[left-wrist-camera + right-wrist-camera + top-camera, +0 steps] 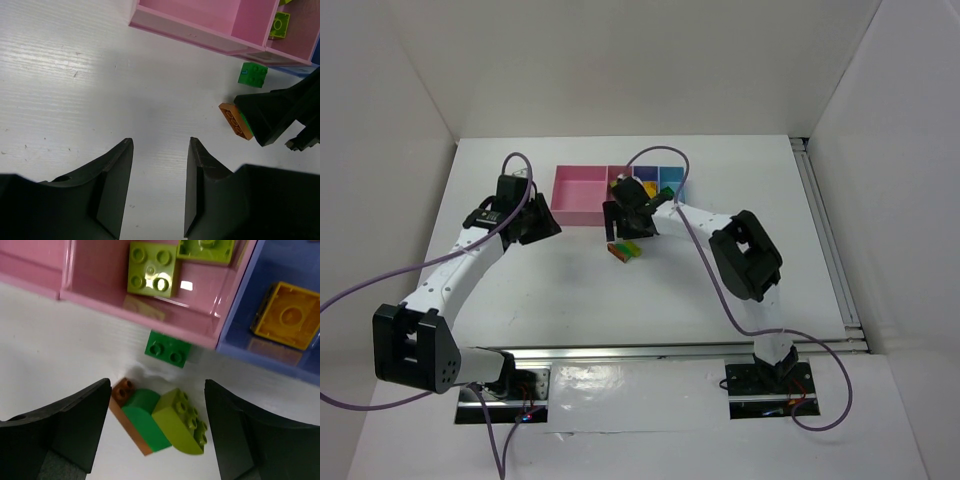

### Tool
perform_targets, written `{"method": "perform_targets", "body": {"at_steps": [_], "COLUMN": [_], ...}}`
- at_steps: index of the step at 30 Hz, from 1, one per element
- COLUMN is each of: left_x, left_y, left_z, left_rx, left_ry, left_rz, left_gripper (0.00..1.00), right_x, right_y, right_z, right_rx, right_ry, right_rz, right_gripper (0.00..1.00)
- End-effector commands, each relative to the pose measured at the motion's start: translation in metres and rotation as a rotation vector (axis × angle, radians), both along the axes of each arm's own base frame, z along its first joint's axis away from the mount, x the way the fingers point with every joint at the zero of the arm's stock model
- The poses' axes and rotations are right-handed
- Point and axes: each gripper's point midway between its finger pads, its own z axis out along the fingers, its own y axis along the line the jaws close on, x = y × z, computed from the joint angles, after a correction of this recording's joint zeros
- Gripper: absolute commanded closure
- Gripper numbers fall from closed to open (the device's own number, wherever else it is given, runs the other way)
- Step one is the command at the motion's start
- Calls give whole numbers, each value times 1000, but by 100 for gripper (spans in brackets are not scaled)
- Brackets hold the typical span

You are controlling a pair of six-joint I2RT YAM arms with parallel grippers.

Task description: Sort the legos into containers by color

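Note:
My right gripper (157,405) is open and hangs over a cluster on the table in front of the bins: a red-brown brick (120,389) with a green curved brick (145,422) on it, and a yellow-green curved brick (184,422) against them. A small green brick (168,350) lies by the narrow pink bin's wall (140,302). That bin holds two yellow-green bricks (152,267). The blue-purple bin (280,265) holds an orange-yellow brick (286,315). My left gripper (160,150) is open and empty over bare table, left of the cluster (625,250).
The wide pink bin (580,195) shows no bricks inside. The light blue bin (672,180) is at the row's right end, partly hidden by the right arm. In the left wrist view, the right gripper's finger (275,115) stands next to the red-brown brick (234,120).

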Motion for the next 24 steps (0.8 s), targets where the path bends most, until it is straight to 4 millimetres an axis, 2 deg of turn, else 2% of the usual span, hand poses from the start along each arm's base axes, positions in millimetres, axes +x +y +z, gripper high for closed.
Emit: {"method": "perform_targets", "body": {"at_steps": [1, 2, 3, 5, 6, 10, 11, 14, 15, 16, 17, 18, 19, 20, 22, 23, 24], "left_x": [2, 3, 3, 3, 3, 2, 2, 2, 2, 1, 1, 1, 0, 0, -2, 1, 1], "left_y": [2, 4, 5, 8, 8, 12, 12, 10, 11, 7, 5, 3, 1, -1, -4, -6, -7], "left_z": [6, 6, 6, 6, 6, 2, 2, 2, 2, -1, -1, -4, -3, -6, -10, -11, -11], "left_rx": [24, 34, 40, 40, 40, 42, 42, 35, 31, 13, 4, -3, -11, -25, -36, -52, -52], "left_ry": [-35, -36, -37, -37, -37, -27, -27, -26, -25, -12, -11, -1, 0, 1, 7, 8, 8], "left_rz": [-14, -5, -12, -1, -1, 8, 8, 2, -5, -22, -30, -38, -45, -45, -55, -52, -52], "left_gripper": [50, 50, 50, 48, 48, 48, 48, 48, 48, 48, 48, 50, 50, 50, 48, 48, 47], "right_x": [21, 19, 24, 30, 36, 41, 41, 28, 26, 18, 16, 13, 8, 8, 11, 18, 25], "right_y": [8, 7, 12, 12, 17, 18, 20, 19, 19, 11, 5, -2, -12, -25, -45, -63, -70], "right_z": [2, -10, -3, -11, -6, -10, 4, 25, 56, 60, 72, 106, 108, 131, 138, 134, 136], "right_rx": [-3, -32, -15, -33, -20, -46, -44, -47, 0, -3, -4, 33, 16, 16, -3, -31, -27], "right_ry": [-51, -47, -65, -71, -84, -79, -112, -152, -185, -182, -206, -256, -266, -321, -344, -346, -353], "right_rz": [-73, -77, -78, -91, -91, -102, -108, -87, -84, -84, -89, -104, -120, -151, -189, -220, -241], "right_gripper": [18, 20, 21, 25, 27, 44, 60, 75, 79, 79, 81, 81, 81, 81, 81, 79, 79]}}
